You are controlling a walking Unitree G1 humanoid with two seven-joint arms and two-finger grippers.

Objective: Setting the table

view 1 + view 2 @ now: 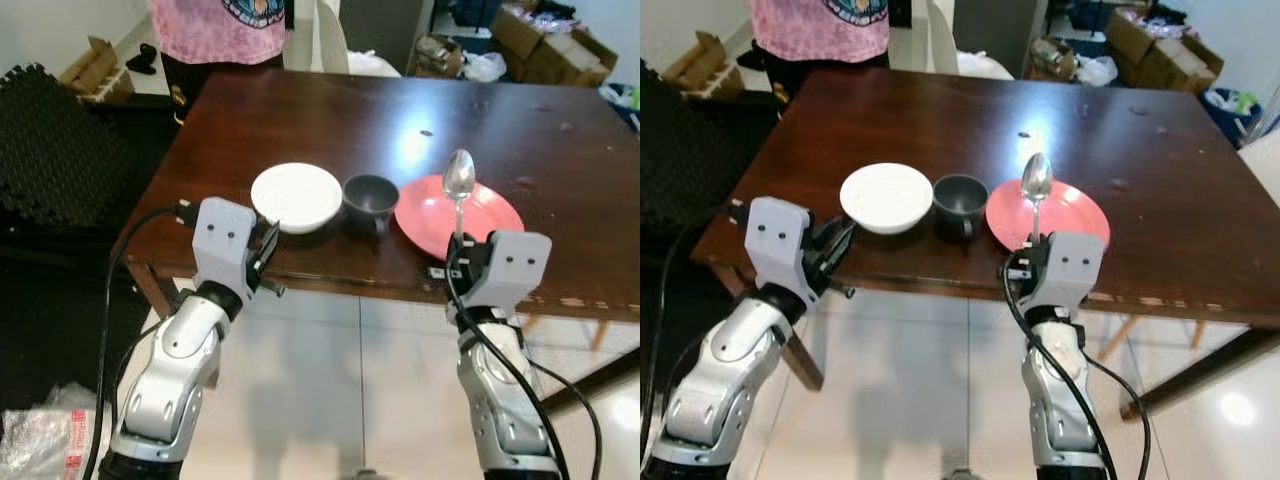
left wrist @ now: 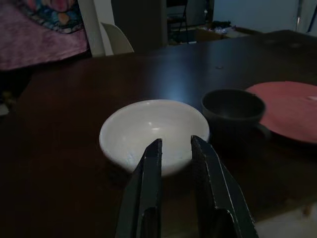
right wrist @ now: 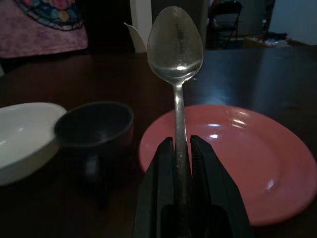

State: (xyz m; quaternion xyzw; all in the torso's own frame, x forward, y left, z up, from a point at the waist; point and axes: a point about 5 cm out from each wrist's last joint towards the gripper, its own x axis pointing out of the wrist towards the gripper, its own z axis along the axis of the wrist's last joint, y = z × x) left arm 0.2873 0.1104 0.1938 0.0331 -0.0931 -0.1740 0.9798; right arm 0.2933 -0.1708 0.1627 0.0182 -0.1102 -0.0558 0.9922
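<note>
A white bowl [image 1: 296, 197], a dark cup [image 1: 370, 195] and a red plate [image 1: 495, 215] stand in a row near the front edge of the dark wooden table [image 1: 300, 110]. My right gripper [image 3: 182, 141] is shut on the handle of a silver spoon [image 1: 459, 178], holding it upright over the near rim of the plate [image 3: 247, 148]. Just short of the bowl [image 2: 153, 126], my left gripper [image 2: 176, 148] hovers at the table's front edge, narrowly open with nothing between its fingers.
A person in a pink shirt [image 1: 220, 25] stands at the far left end of the table, beside a white chair [image 1: 325, 40]. Black foam mats [image 1: 50, 150] lie on the left. Cardboard boxes [image 1: 540, 40] crowd the back right.
</note>
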